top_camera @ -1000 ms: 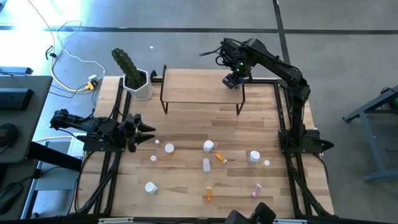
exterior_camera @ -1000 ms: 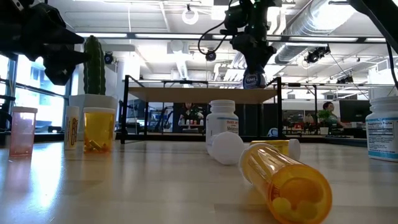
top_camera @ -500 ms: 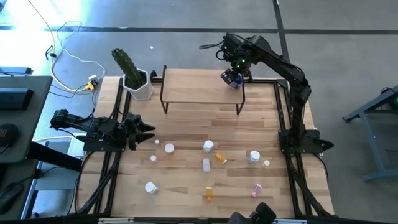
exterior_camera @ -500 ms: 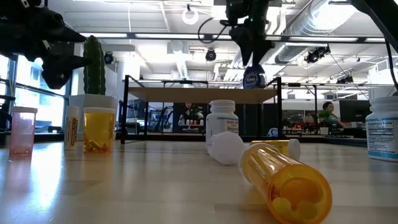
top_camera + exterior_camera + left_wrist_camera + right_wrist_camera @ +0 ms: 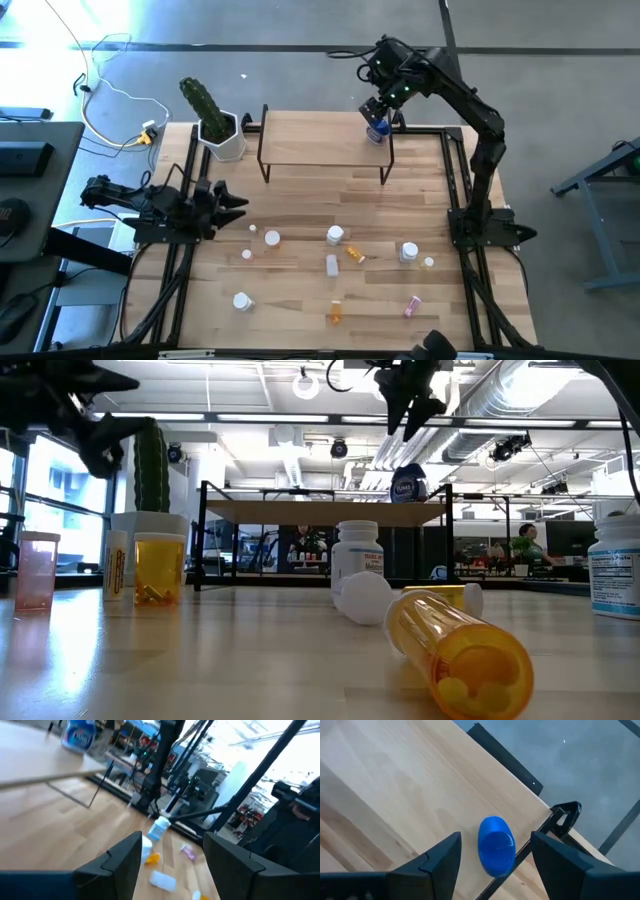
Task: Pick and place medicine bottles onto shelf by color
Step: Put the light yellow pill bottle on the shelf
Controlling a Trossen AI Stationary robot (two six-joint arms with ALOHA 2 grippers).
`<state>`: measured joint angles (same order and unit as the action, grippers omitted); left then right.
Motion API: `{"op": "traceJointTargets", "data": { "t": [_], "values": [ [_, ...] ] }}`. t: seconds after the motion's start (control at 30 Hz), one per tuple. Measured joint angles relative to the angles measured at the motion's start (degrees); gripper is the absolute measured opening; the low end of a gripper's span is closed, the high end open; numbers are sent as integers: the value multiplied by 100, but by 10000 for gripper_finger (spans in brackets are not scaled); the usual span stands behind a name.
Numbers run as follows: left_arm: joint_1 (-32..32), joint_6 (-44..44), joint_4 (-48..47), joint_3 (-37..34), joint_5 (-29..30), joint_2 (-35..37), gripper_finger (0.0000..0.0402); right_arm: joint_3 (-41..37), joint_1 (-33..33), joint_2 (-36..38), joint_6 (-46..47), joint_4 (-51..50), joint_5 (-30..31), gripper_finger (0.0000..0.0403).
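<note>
The blue bottle (image 5: 376,132) stands upright on its base at the right end of the light-wood shelf (image 5: 320,142); it also shows in the low view (image 5: 408,484) and, from above, in the right wrist view (image 5: 496,845). My right gripper (image 5: 412,412) hangs open above it, clear of its cap. My left gripper (image 5: 238,205) is open and empty over the table's left side. White, orange and pink bottles (image 5: 334,235) stand or lie on the tabletop in front of the shelf.
A white pot with a green cactus (image 5: 222,140) stands left of the shelf. An orange bottle (image 5: 465,655) lies on its side near the table's front, with white bottles (image 5: 357,560) behind it. The rest of the shelf board is bare.
My right gripper has set the blue bottle down on the shelf's right end, let go of it and risen straight up; the bottle stays upright there. My left gripper has lifted a little.
</note>
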<state>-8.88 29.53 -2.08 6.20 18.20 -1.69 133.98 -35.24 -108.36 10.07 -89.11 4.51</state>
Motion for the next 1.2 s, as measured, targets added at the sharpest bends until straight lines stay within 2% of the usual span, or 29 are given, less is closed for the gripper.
{"op": "traceJointTargets", "data": {
  "t": [0.17,0.37,0.7,0.9,1.2],
  "values": [
    [0,-759,-274,367,14,-154,200,99,45,31,-104,95,-2,229],
    [0,-1464,-1327,1052,111,-674,200,102,78,154,-109,97,22,229],
    [0,-1480,-2676,1835,-94,-1911,200,102,79,603,-111,105,-24,229],
    [0,-1558,-2899,1844,-457,-2684,200,102,81,834,-98,103,-28,229],
    [2,-1474,-2898,1844,-557,-3521,200,102,81,907,-105,55,-44,229]
  ]
}}
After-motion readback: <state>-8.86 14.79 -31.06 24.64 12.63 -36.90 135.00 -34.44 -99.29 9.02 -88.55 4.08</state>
